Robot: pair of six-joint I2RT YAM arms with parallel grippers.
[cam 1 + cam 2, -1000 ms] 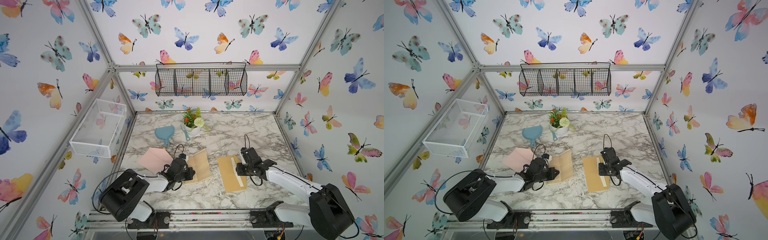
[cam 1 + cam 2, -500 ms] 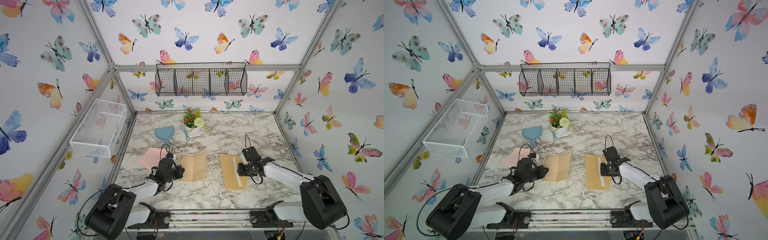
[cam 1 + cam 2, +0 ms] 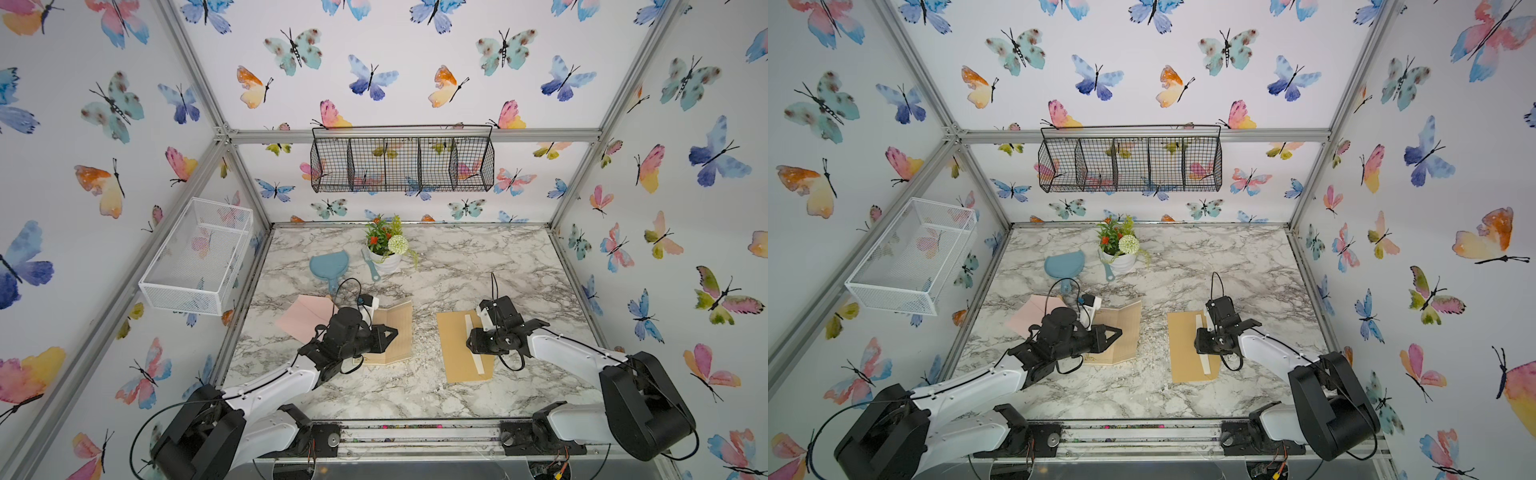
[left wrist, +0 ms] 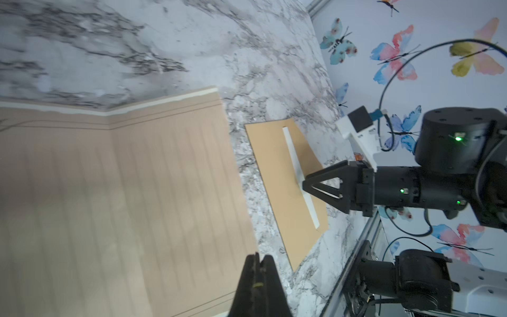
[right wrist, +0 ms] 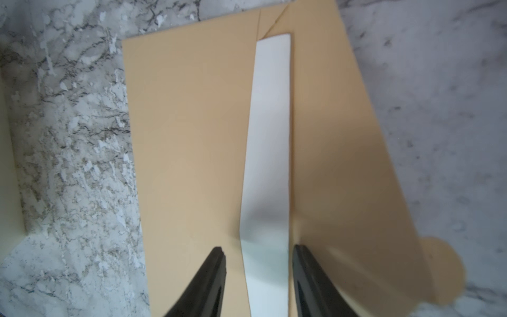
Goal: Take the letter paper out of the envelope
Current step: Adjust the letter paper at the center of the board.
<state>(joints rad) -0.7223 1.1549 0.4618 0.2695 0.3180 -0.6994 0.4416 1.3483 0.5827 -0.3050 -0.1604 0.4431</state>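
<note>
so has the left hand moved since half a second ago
Yes. Judged against the pink sheet, the left hand has swung away from it, out over the letter paper, toward the brown envelope.

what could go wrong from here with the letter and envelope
1. The shut left gripper hangs over the edge of the letter paper; if it has caught the sheet, pulling away could drag or crease it.
2. The open right gripper straddles the white strip on the envelope; moving sideways might snag it and shift the envelope.
</note>
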